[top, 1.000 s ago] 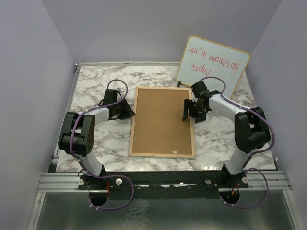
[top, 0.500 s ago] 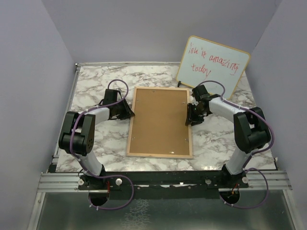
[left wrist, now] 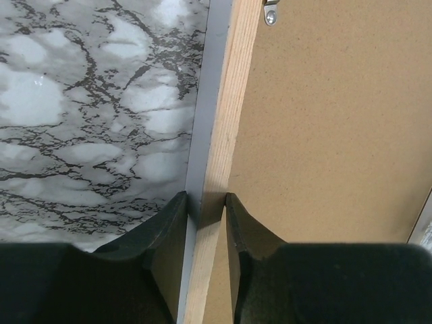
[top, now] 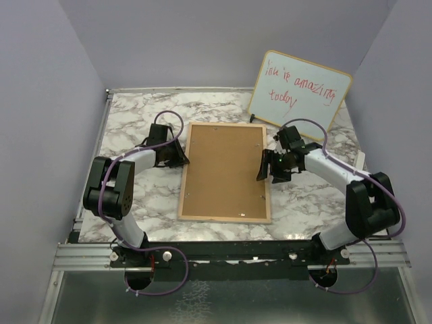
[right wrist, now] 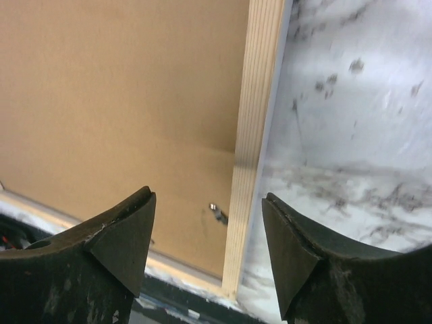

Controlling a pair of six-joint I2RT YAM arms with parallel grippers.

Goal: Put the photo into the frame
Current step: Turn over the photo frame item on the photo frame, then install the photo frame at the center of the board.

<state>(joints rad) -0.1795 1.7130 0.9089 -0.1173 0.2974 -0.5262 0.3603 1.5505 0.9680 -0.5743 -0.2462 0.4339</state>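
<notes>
The frame (top: 225, 218) lies face down mid-table, its light wood rails around the plain brown backing board (top: 226, 169). The photo is hidden. My left gripper (top: 182, 159) is shut on the frame's left rail; in the left wrist view the fingertips (left wrist: 177, 206) pinch the wood rail (left wrist: 226, 101) from both sides. My right gripper (top: 264, 167) hangs open over the right rail (right wrist: 256, 101), one finger above the backing board (right wrist: 121, 94), the other above the marble, touching nothing.
A wood-rimmed whiteboard (top: 300, 94) with red writing leans at the back right, close behind the right arm. Small metal turn clips (right wrist: 217, 213) sit on the backing board near the rails. Grey walls enclose the marble table (top: 135, 108).
The right gripper closed at the right rail, then opened again and drew back toward the near side. The frame slid slightly left. The left gripper kept its hold.
</notes>
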